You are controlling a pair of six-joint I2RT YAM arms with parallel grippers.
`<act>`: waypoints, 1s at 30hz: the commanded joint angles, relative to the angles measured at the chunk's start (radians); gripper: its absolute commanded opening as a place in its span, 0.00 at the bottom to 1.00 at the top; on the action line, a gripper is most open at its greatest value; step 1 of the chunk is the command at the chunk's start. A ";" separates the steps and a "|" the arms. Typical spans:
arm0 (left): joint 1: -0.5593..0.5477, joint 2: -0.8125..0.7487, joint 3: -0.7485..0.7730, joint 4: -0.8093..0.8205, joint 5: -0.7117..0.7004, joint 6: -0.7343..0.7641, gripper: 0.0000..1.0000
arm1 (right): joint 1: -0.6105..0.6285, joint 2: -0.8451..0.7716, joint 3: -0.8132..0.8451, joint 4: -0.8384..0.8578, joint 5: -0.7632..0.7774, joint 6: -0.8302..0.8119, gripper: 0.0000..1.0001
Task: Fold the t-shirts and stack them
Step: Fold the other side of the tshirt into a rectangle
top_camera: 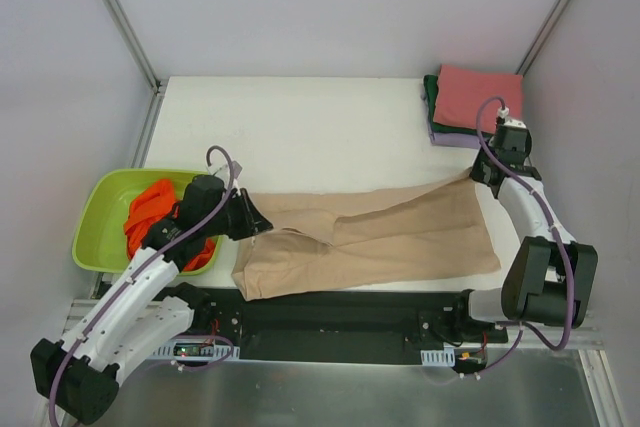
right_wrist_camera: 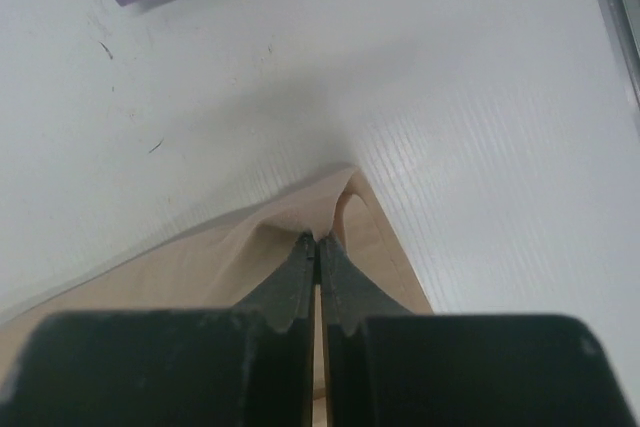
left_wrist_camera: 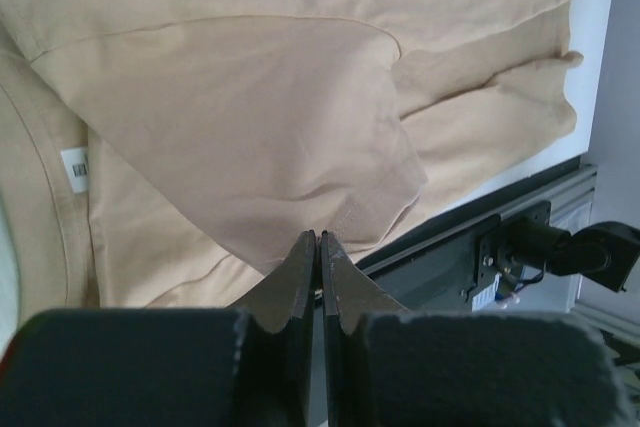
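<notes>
**While your left hand (top_camera: 255, 219) and right hand (top_camera: 480, 175) clamp the soft beige cloth t-shirt (top_camera: 380, 242), pull it flat before folding**

Because the shirt lies creased across the near half of the white bench (top_camera: 300, 127), the step in hand looks like spreading it, not folding yet. Your left hand has its fingers (left_wrist_camera: 300, 267) together on a folded edge at the shirt's left end, just beside the lime-green plastic basin (top_camera: 100, 207) that holds the bright orange shirt (top_camera: 150, 209). Your right hand is pinched closed on the far right corner, near the stack of folded shirts (top_camera: 475, 102) at the back right.

Draw the two hands apart evenly and stay low over the bench, so the long creases run out without the cloth lifting. Go gently on the right: that hand seems to hold only the tip of the corner, which could slip free. Watch the near hem, which lies close to the bench's front edge. Let go only once the cloth lies flat.
</notes>
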 commanded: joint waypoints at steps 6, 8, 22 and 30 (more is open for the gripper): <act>-0.022 -0.135 -0.027 -0.096 0.058 -0.002 0.00 | -0.008 -0.057 0.007 -0.059 0.047 -0.011 0.01; -0.025 -0.151 -0.037 -0.112 0.066 0.011 0.00 | -0.008 -0.057 0.001 -0.060 0.046 -0.014 0.01; -0.082 -0.144 -0.162 -0.127 0.147 -0.007 0.36 | -0.009 -0.065 -0.089 -0.096 0.174 0.064 0.32; -0.083 -0.148 -0.090 -0.138 0.065 -0.001 0.90 | -0.009 -0.137 -0.030 -0.270 0.393 0.178 0.96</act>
